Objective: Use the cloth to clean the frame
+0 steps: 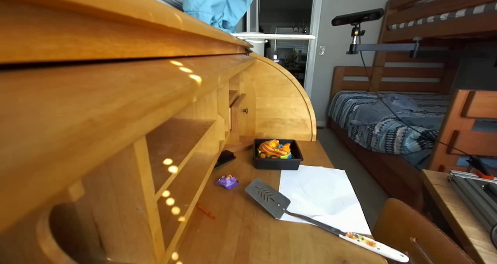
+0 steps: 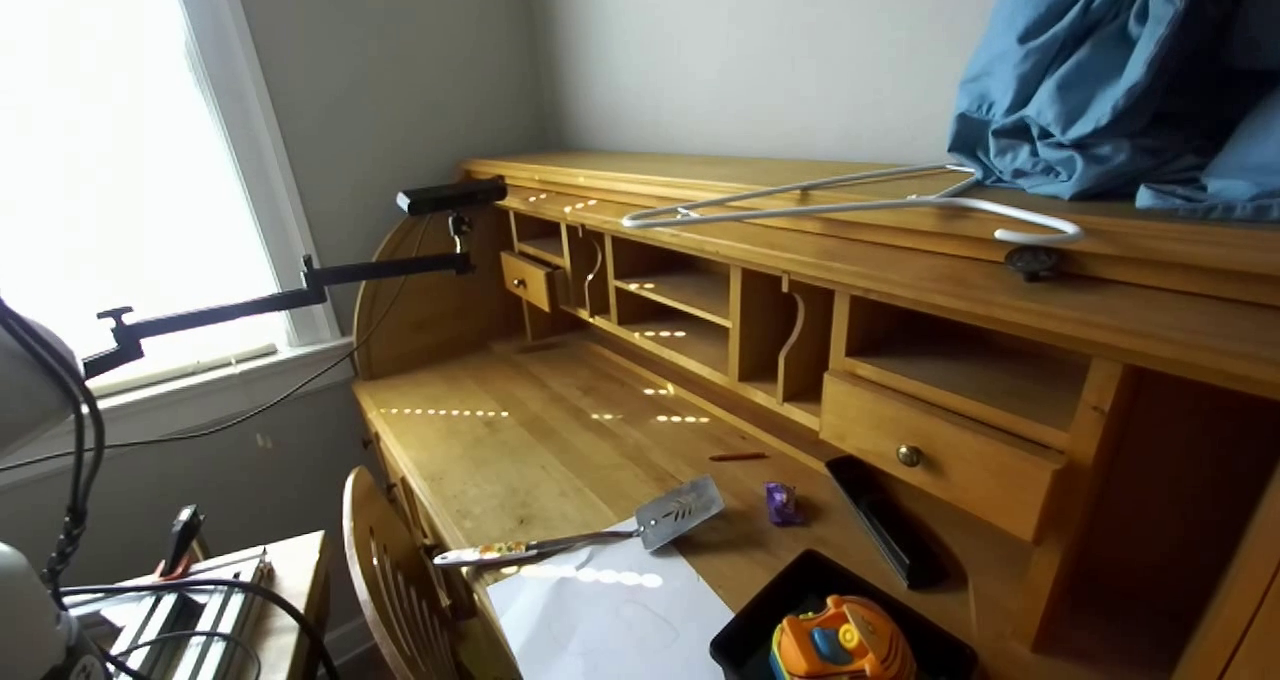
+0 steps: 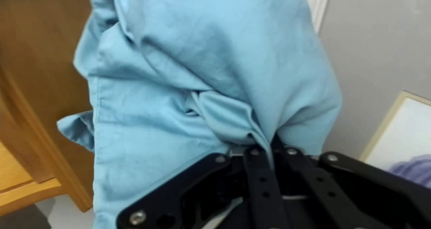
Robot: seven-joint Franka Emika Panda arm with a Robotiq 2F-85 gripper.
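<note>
A crumpled light-blue cloth (image 3: 208,64) fills most of the wrist view. My gripper (image 3: 269,155) is shut on a gathered fold of it, and the rest hangs loose around the black fingers. The fingertips are hidden in the cloth. Blue cloth also shows in both exterior views, above the desk top at the upper edge (image 1: 217,7) and at the upper right (image 2: 1070,90); the gripper cannot be made out there. A picture frame (image 3: 407,131) with a light wood edge, white inside and a purple patch, is at the right of the wrist view, apart from the cloth, partly cut off.
A white hanger (image 2: 850,210) juts over the top edge of the wooden roll-top desk (image 2: 520,410). On the desk lie a spatula (image 2: 680,512), paper (image 2: 610,620), a purple wrapper (image 2: 783,503) and a black tray (image 2: 740,630) with an orange toy. A camera arm (image 2: 390,270) stands nearby.
</note>
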